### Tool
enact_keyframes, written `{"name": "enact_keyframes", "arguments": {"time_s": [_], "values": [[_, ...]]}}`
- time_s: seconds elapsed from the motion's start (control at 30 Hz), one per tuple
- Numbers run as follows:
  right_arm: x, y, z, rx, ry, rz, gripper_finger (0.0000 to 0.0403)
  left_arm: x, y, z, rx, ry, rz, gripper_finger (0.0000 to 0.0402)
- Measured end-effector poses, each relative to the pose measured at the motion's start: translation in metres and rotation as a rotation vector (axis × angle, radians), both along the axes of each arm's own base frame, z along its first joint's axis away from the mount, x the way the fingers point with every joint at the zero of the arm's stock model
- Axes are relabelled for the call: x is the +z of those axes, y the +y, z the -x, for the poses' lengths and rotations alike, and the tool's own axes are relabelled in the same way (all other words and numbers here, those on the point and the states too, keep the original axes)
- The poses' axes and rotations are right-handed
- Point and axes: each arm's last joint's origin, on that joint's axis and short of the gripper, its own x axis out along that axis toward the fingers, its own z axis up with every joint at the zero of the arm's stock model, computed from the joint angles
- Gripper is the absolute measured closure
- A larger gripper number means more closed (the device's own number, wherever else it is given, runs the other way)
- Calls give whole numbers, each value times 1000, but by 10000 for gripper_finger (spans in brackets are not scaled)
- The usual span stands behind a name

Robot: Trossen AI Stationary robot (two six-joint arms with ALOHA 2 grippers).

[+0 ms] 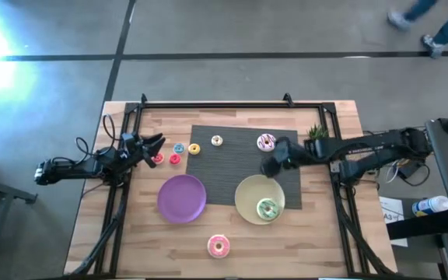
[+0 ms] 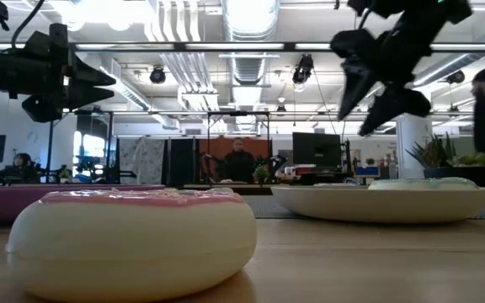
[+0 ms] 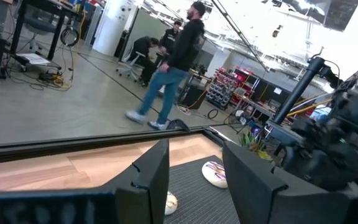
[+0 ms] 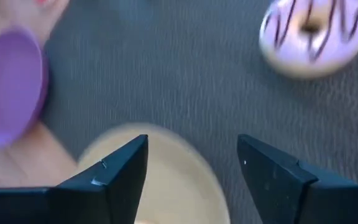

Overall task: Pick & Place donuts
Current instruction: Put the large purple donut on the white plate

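A green donut (image 1: 267, 208) lies on the cream plate (image 1: 249, 194). A pink donut (image 1: 218, 246) lies on the wood near the front edge and fills the low view (image 2: 133, 240). A white-brown donut (image 1: 266, 142) lies on the dark mat and shows in the right wrist view (image 4: 312, 34). Tiny donuts lie in a row: white (image 1: 216, 141), yellow (image 1: 194, 148), blue (image 1: 179, 148), two red (image 1: 174, 159). My right gripper (image 1: 271, 166) is open and empty above the mat at the cream plate's far edge. My left gripper (image 1: 158, 141) is open and empty above the table's left side.
A purple plate (image 1: 182, 197) sits left of the cream plate, partly on the dark mat (image 1: 232, 167). A small green plant (image 1: 316, 133) stands at the right. A person walks beyond the far edge (image 1: 426, 23). Bare wood lies along the front edge.
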Motion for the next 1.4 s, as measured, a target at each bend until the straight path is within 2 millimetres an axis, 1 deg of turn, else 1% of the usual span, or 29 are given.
{"name": "enact_keyframes", "arguments": {"time_s": [0.07, 0.17, 0.4, 0.63, 0.77, 0.83, 0.97, 1.1, 1.17, 1.27, 1.4], "values": [[-2, -18, -2, -48, -2, 15, 167, 0, 0, 0, 0, 1, 0, 278], [-11, -44, -1, -93, 57, 4, 167, 0, 0, 0, 0, 1, 0, 278], [-30, -88, 0, -114, 173, 3, 167, 0, 0, 0, 0, 1, 0, 278], [-42, -127, -13, -35, 334, 26, 167, 0, 0, 0, 0, 1, 0, 278], [-58, -149, -20, 24, 414, -32, 167, 0, 0, 0, 0, 1, 0, 278], [-66, -157, -24, 55, 435, -63, 167, 0, 0, 0, 0, 1, 0, 278], [-73, -170, -29, 103, 472, -70, 167, 0, 0, 0, 0, 1, 0, 278], [-68, -179, -31, 135, 473, -68, 170, 0, 0, 0, 0, 1, 0, 278], [-66, -182, -31, 165, 457, -86, 177, 0, 0, 0, 0, 1, 0, 278], [-64, -183, -29, 198, 438, -118, 203, 0, 0, 0, 0, 1, 0, 278], [-70, -180, -26, 216, 437, -146, 261, 0, 0, 0, 0, 1, 0, 278]]}}
